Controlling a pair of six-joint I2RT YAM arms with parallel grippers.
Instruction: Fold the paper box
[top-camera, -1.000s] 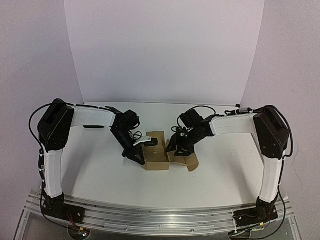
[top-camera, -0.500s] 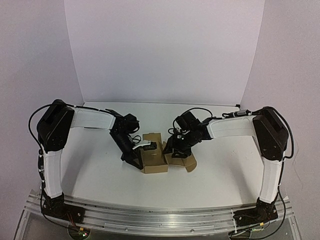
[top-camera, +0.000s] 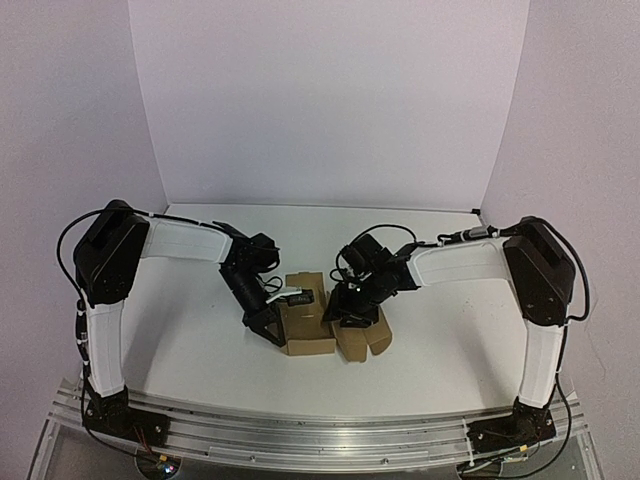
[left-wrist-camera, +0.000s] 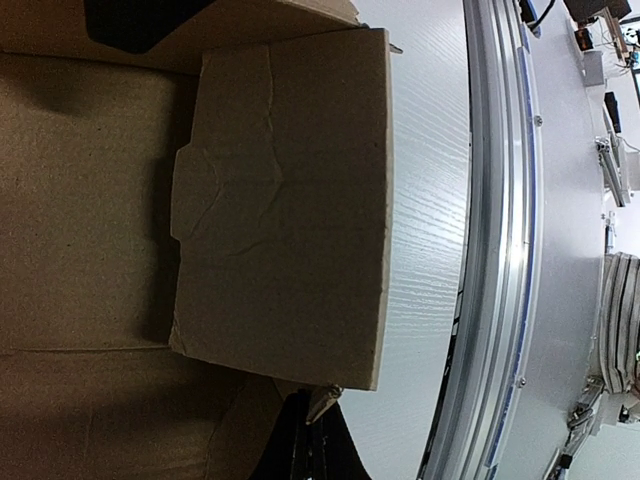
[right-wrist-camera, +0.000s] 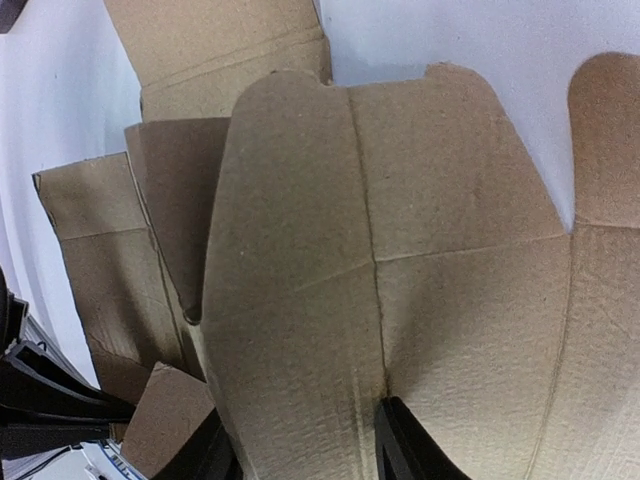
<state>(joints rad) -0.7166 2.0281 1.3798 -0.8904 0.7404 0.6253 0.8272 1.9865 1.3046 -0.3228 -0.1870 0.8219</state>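
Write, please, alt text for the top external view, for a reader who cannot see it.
Two robot arms meet over a half-folded brown paper box on a white table. The left gripper is at its left wall, the right gripper above a loose flap on its right.

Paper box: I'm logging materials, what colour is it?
Plain brown and unprinted; the paper box shows best in the right wrist view.

White table (top-camera: 180, 335) with paper box (top-camera: 308, 330)
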